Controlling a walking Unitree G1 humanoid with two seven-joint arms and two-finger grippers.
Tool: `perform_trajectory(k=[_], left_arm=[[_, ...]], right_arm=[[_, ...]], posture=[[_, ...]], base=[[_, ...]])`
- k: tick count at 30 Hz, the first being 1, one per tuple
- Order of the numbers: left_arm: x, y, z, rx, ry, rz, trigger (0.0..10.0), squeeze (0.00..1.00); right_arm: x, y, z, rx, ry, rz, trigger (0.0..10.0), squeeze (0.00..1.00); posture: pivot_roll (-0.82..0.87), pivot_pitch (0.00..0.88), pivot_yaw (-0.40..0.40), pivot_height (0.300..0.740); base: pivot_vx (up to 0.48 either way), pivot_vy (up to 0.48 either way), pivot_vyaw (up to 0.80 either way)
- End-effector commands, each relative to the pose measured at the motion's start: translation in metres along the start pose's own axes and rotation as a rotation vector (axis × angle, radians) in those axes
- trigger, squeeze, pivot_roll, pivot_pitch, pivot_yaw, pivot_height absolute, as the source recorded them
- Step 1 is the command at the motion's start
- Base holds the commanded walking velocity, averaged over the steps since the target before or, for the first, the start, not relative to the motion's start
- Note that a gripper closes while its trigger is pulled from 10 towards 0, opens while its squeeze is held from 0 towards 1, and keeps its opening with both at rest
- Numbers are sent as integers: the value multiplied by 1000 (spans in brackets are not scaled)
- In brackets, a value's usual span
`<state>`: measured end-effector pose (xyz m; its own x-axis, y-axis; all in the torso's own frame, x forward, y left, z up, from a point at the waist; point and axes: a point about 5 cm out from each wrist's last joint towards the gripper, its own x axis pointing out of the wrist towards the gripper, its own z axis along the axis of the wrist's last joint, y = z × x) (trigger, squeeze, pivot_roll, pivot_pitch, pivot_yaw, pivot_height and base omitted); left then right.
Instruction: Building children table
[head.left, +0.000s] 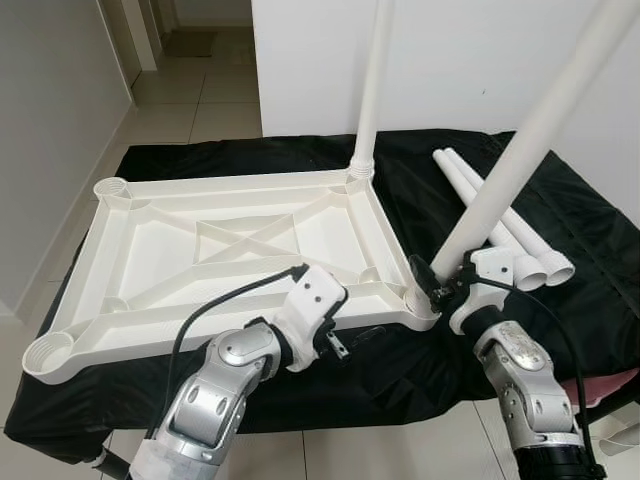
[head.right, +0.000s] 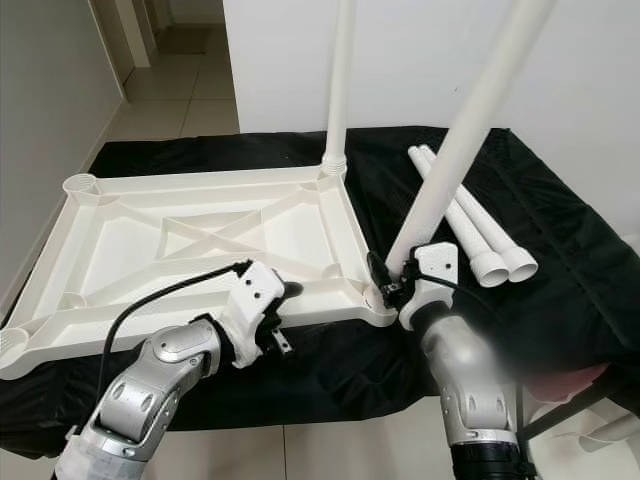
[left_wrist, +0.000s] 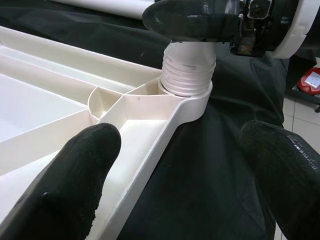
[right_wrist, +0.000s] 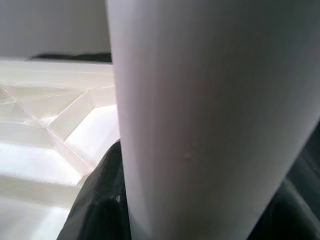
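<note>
From the head, the white table top (head.left: 230, 250) is seen upside down on the black-covered desk (head.left: 560, 240), and the right claw (head.left: 440, 285) is pinched on a leaning leg (head.left: 520, 150) at the near corner socket (head.left: 425, 305). In the left wrist view, the left claw (left_wrist: 182, 175) is spread beside that socket. In the right wrist view, the leg is seen close up. The leg should be stood straight, then turned.
</note>
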<state>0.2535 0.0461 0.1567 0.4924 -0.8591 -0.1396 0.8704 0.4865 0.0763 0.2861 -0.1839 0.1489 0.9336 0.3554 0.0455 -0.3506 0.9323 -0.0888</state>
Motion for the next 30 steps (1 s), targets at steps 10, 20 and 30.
perform_trajectory(k=[10,20,30], left_arm=[[-2,4,2,21,-7,66,10000,0],[-1,8,3,28,-10,78,10000,0],[-2,8,4,31,-12,84,10000,0]], right_arm=[[-14,3,-16,-199,129,192,10000,0],[-19,8,-15,-65,119,244,10000,0],[-16,7,-21,133,129,181,10000,0]], posture=[[-36,32,13,740],[-37,36,16,740],[-34,37,12,740]], base=[[0,0,0],[0,0,0],[0,0,0]])
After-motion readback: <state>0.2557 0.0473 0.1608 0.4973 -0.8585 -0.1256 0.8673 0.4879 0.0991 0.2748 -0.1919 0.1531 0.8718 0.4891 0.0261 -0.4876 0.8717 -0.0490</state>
